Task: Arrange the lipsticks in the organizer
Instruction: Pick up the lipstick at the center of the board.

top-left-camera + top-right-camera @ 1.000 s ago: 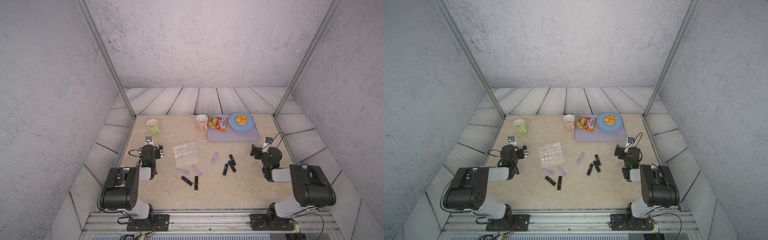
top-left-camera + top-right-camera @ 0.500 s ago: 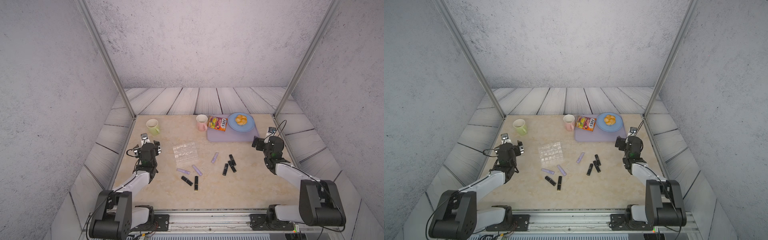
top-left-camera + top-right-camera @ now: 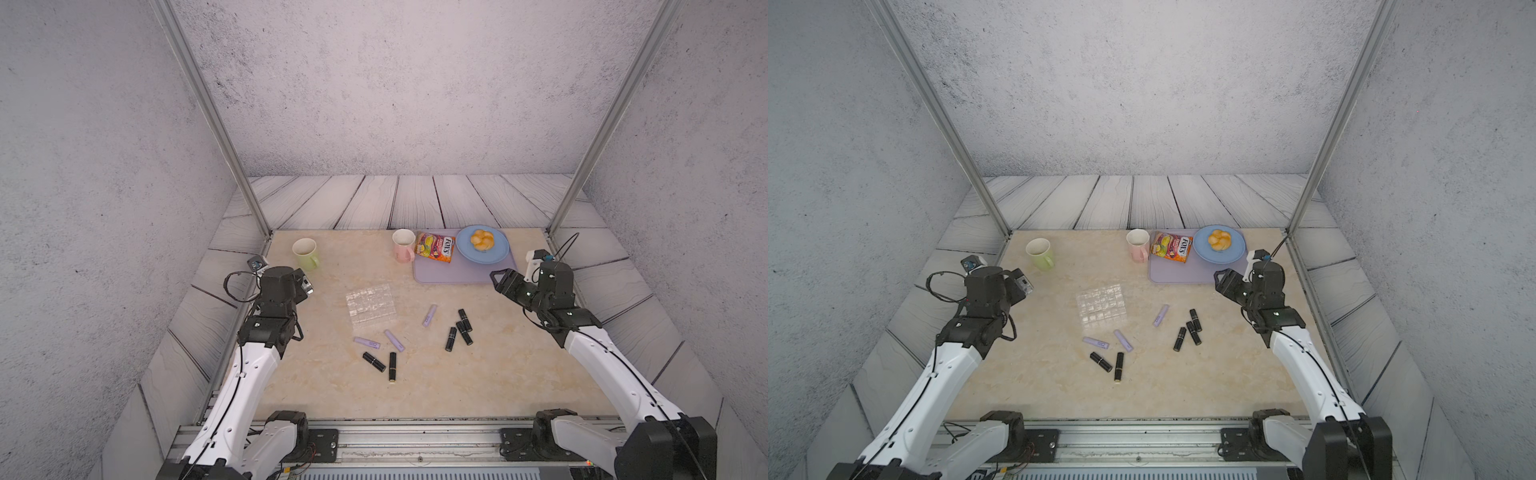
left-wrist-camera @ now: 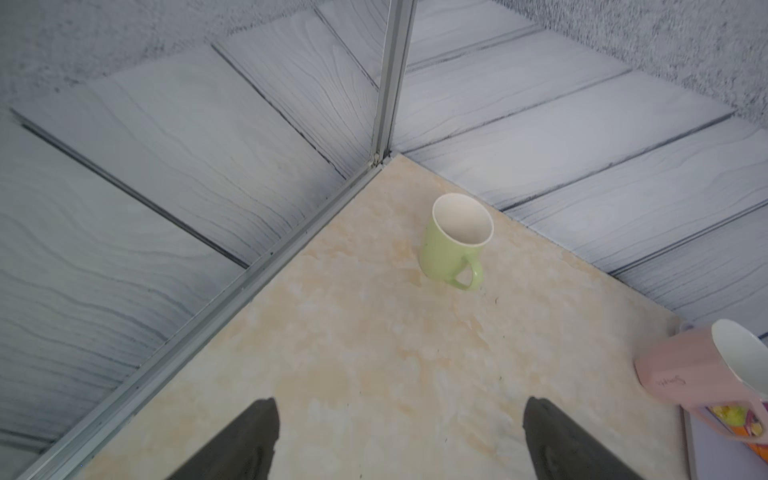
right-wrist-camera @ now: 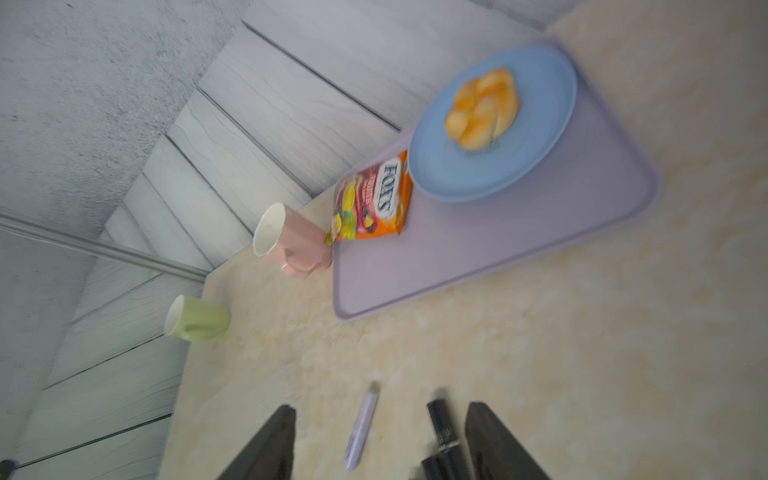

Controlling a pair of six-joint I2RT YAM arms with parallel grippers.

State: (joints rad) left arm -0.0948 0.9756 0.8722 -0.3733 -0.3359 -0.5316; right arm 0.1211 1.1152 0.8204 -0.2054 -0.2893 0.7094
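The organizer (image 3: 370, 306) sits mid-table. All eight lipsticks (image 3: 451, 338) lie flat on the marble outside it. Two lilac tubes (image 3: 367, 343) and two black tubes (image 3: 374, 361) lie just in front of it. A third lilac and three black ones lie to its right (two of those blacks seem to touch). The right gripper (image 3: 500, 277) hangs by the near corner of the lilac mat (image 3: 457, 272), jaws apart, gripping nothing. The left gripper (image 4: 399, 436) hovers near the green mug (image 3: 305, 253), jaws spread wide and empty. A pink mug (image 3: 404, 245) stands beside the mat, which carries a candy bag (image 3: 436, 247) and a blue plate (image 3: 498, 255).
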